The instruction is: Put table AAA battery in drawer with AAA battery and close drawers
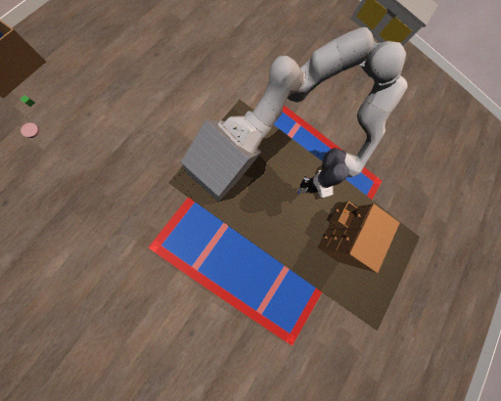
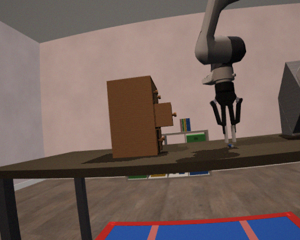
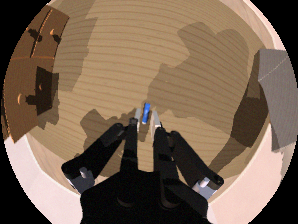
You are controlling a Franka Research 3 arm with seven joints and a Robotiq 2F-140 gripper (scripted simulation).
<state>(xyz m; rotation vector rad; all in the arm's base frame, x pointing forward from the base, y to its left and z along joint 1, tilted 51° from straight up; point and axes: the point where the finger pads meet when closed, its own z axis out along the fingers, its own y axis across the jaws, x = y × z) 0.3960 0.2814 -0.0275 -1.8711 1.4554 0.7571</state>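
Observation:
The AAA battery (image 2: 231, 145), small and blue, lies on the dark table just under my fingertips. In the wrist view the battery (image 3: 147, 111) shows in the narrow gap between the two tips. My gripper (image 2: 229, 140) points straight down over it, its fingers a small gap apart and closed on nothing; it also shows from above (image 1: 303, 186). The brown chest (image 2: 133, 117) stands upright to the left, with one middle drawer (image 2: 163, 115) pulled partly out. The chest (image 1: 362, 235) and that drawer (image 1: 346, 213) also show from above. I cannot see what the drawers hold.
The grey block (image 1: 220, 158) under the arm's base stands at the table's other end, right of the gripper in the side view (image 2: 295, 99). The chest shows at the left edge of the wrist view (image 3: 36, 63). A blue and red mat (image 1: 238, 271) lies on the floor beside the table.

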